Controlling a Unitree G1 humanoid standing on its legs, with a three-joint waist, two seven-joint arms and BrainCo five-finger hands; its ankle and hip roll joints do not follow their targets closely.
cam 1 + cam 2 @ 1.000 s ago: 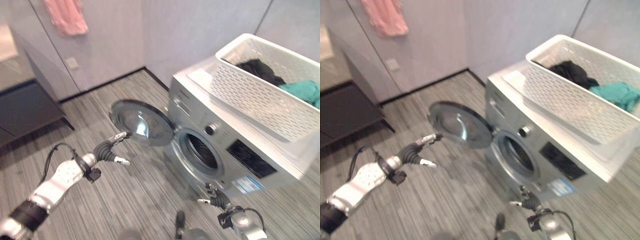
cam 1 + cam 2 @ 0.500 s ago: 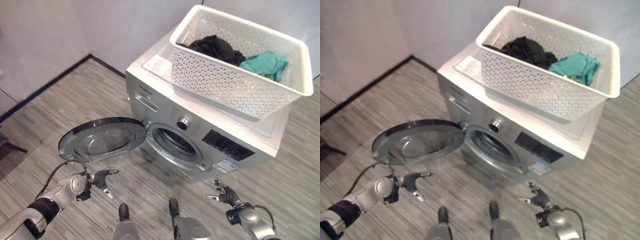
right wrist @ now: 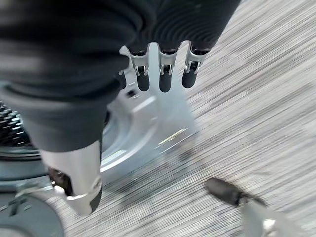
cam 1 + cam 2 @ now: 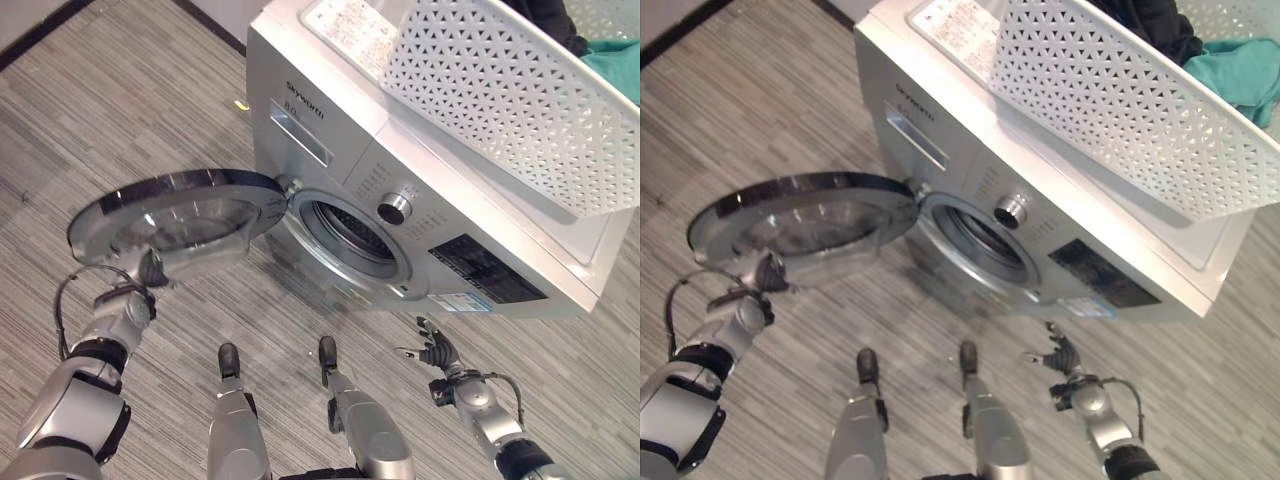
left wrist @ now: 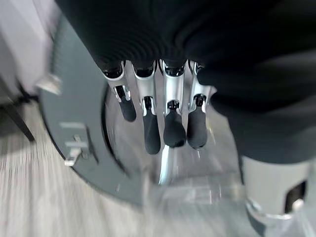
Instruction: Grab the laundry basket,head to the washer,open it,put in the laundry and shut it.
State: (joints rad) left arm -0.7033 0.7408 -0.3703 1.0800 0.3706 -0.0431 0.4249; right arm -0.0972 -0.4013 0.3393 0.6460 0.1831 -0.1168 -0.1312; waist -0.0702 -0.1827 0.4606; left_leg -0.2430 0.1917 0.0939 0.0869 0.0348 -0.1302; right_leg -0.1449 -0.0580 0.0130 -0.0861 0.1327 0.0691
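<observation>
Nearest, at about 5 o'clock in the head views, the right hand is held low over the striped floor, just in front of the washer. Its fingers are relaxed and slightly spread; it holds nothing.

At about 8 o'clock, the left hand reaches up beneath the washer door. In its wrist view the fingers run nearly straight, side by side, toward the door's inner face, gripping nothing. Whether the tips touch the glass cannot be told.

The door is swung fully open to the washer's left, standing upright on its side hinge, with a dark rim around a glass centre. At centre, the round drum opening is exposed and looks dark inside. A control knob sits just above and to the right of it.

Farthest, at 1 o'clock, the laundry basket rests on top of the washer. It is white with a perforated wall. A teal garment and a black garment lie inside.
</observation>
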